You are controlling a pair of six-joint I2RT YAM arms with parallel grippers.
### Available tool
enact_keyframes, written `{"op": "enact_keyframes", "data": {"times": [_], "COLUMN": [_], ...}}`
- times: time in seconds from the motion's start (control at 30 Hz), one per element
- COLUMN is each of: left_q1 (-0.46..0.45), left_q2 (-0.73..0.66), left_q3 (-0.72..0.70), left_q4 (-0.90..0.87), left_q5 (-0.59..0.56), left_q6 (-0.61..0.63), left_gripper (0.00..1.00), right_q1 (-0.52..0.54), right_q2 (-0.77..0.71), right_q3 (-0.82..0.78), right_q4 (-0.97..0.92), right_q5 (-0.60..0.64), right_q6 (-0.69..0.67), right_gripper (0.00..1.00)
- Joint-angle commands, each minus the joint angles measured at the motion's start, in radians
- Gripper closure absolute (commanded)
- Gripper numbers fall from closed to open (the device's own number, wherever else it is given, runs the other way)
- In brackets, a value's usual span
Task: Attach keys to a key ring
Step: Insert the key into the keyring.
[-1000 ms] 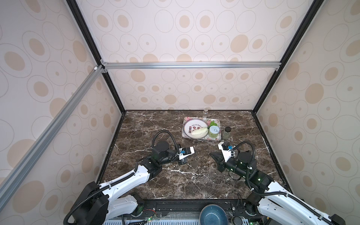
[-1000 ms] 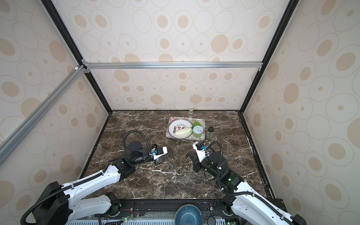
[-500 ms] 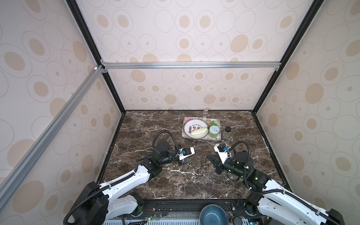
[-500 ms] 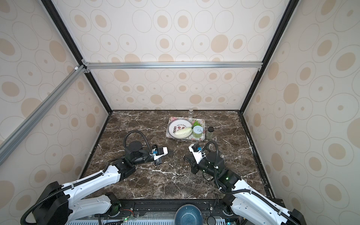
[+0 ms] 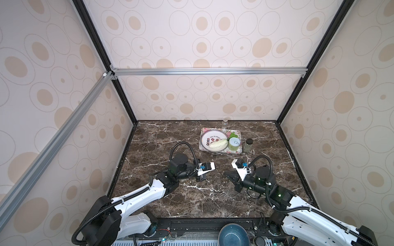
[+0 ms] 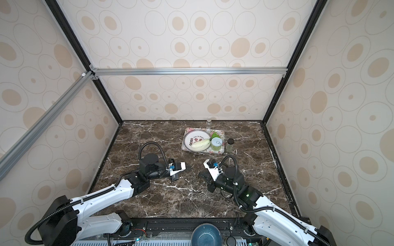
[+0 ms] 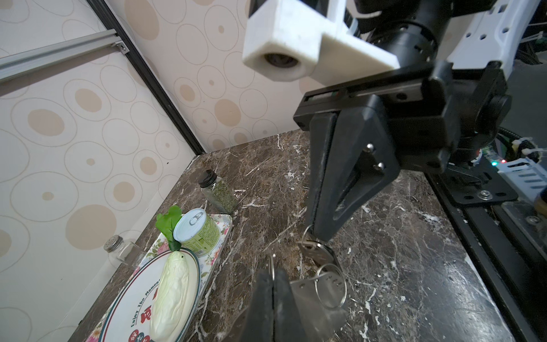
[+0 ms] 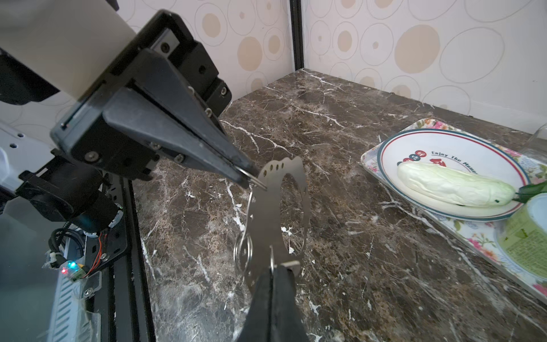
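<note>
The key ring (image 8: 262, 216), a flat grey crescent plate with small rim holes, hangs upright above the marble between my two grippers; it also shows in the left wrist view (image 7: 305, 294). My left gripper (image 8: 251, 179) (image 7: 273, 274) is shut on a thin wire loop (image 8: 257, 181) hooked at the plate's upper rim. My right gripper (image 8: 272, 268) (image 7: 318, 235) is shut on a second wire loop (image 8: 271, 259) at the lower rim. A third loose loop (image 8: 242, 251) hangs from the plate. In both top views the grippers (image 5: 210, 173) (image 6: 199, 174) nearly meet. The keys are out of view.
A floral tray (image 5: 238, 150) at the back holds a plate (image 5: 205, 140) with a pale cabbage (image 5: 217, 144) and a green can (image 5: 234, 143). A spice jar (image 5: 248, 145) stands right of it, a glass shaker (image 5: 225, 121) by the back wall. A blue bowl (image 5: 233, 236) sits beyond the front edge.
My right gripper has moved left and a little toward the front, closing in on the left gripper. The left arm has shifted slightly right. Both grippers remain shut.
</note>
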Motion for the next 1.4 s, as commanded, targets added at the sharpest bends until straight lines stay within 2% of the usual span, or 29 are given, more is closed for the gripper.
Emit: {"op": "enact_keyframes", "data": {"times": [0.0,0.1,0.43,1.37], "left_q1": [-0.011,-0.012,-0.019,-0.035], "left_q2": [0.0,0.001,0.018,0.044], "left_q3": [0.057,0.062,0.078,0.102], "left_q4": [-0.005,-0.015,-0.05,-0.101], "left_q5": [0.029,0.033,0.045,0.055], "left_q6": [0.036,0.043,0.064,0.103], "left_gripper": [1.0,1.0,1.0,1.0], "right_q1": [0.005,0.006,0.006,0.006], "right_q2": [-0.017,-0.026,-0.051,-0.048], "right_q3": [0.011,0.003,-0.007,-0.018], "right_q4": [0.007,0.016,0.044,0.064], "right_q5": [0.072,0.075,-0.035,-0.05], "right_q6": [-0.004,-0.004,-0.02,-0.024], "right_gripper": [1.0,1.0,1.0,1.0]}}
